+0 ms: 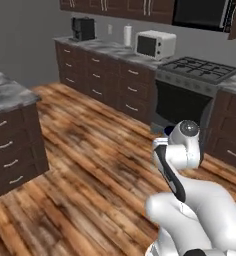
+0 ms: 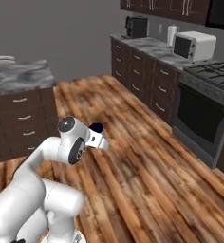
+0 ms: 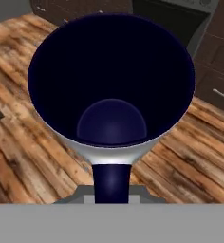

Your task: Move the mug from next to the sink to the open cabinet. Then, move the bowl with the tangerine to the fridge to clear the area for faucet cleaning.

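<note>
We have the mug (image 3: 111, 90) in the gripper (image 3: 111, 182), the jaws drawn in tight on its handle, the dark blue part at the near wall. In the hand view we look straight down into its dark interior, so its long axis runs along our line of sight, mouth towards the hand. In the right base view it shows as a small dark spot (image 2: 98, 127) at the end of the folded arm, carried over the wooden floor (image 2: 147, 171), well apart from the oven (image 2: 201, 121) and counters. The open cabinet we cannot pick out with certainty; the wall cabinets (image 1: 125, 6) lie ahead and above, so the coming move likely calls for driving nearer, then lifting upward.
</note>
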You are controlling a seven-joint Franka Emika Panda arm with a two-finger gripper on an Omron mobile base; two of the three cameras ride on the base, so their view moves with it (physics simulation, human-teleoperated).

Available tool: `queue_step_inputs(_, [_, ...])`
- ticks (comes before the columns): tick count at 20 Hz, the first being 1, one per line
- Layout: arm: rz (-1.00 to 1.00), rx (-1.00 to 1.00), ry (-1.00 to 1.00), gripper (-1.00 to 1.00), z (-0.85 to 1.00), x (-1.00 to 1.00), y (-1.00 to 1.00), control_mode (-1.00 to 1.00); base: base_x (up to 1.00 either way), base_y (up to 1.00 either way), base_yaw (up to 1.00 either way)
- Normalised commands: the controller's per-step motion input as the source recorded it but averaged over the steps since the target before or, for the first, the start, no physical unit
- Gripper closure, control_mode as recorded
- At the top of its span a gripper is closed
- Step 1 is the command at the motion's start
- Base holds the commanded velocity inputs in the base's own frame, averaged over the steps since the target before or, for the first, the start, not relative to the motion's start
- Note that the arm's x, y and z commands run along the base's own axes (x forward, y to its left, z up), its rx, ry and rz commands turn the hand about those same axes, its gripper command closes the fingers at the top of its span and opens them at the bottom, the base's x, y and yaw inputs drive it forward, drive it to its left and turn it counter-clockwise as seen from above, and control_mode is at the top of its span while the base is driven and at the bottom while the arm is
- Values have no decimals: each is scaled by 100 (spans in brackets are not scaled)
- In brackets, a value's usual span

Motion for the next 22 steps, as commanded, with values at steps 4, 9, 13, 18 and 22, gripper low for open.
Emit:
queue_step_inputs(4, [0, 0, 0, 100, 0, 0, 0, 100, 100, 0, -62])
queue_step_inputs(9, [0, 0, 0, 100, 0, 0, 0, 100, 100, -22, -61])
queue_step_inputs(13, [0, 0, 0, 100, 0, 0, 0, 100, 100, -62, -51])
queue_step_inputs(18, [0, 0, 0, 100, 0, 0, 0, 100, 100, -29, -39])
queue_step_inputs(22, [0, 0, 0, 100, 0, 0, 0, 100, 100, 0, -45])
